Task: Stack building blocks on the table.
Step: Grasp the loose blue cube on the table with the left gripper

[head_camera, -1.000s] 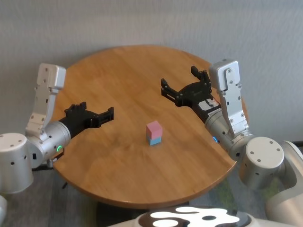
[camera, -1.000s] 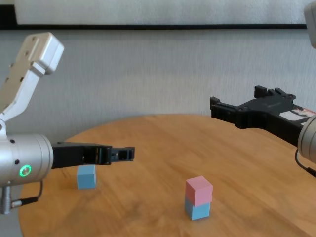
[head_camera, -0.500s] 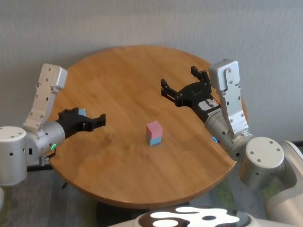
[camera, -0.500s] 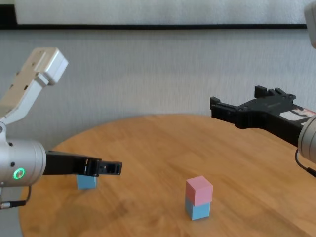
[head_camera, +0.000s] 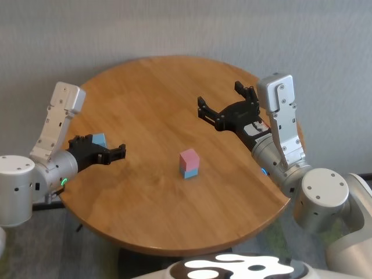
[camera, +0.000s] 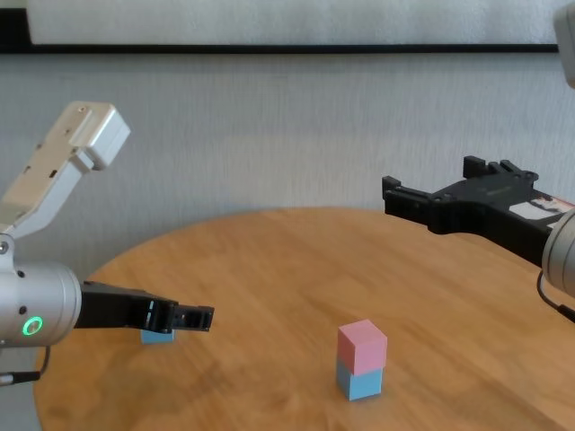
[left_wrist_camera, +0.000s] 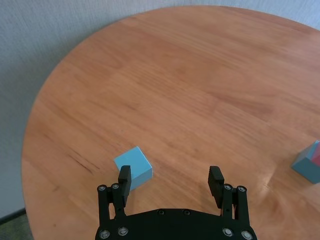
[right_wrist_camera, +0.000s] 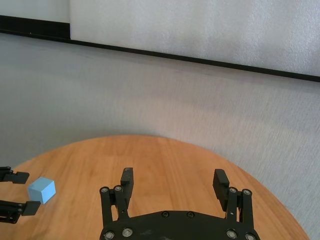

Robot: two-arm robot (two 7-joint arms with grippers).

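With its fingers [left_wrist_camera: 124, 180] spread wide and empty, the left gripper [left_wrist_camera: 170, 181] should centre over the loose light-blue matte cube [left_wrist_camera: 133, 167], now beside one fingertip, before closing; the right gripper [head_camera: 224, 106] hangs open too.

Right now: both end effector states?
Left end effector: open, empty, next to the loose blue block.
Right end effector: open, empty, raised above the table.

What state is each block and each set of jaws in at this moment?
Pink block: stacked on a blue block, untouched.
Lower blue block: on the table, bearing the pink block.
Loose blue block: flat on the table, not gripped.
Left gripper: jaws open, low beside the loose blue block.
Right gripper: jaws open, empty, raised above the table.
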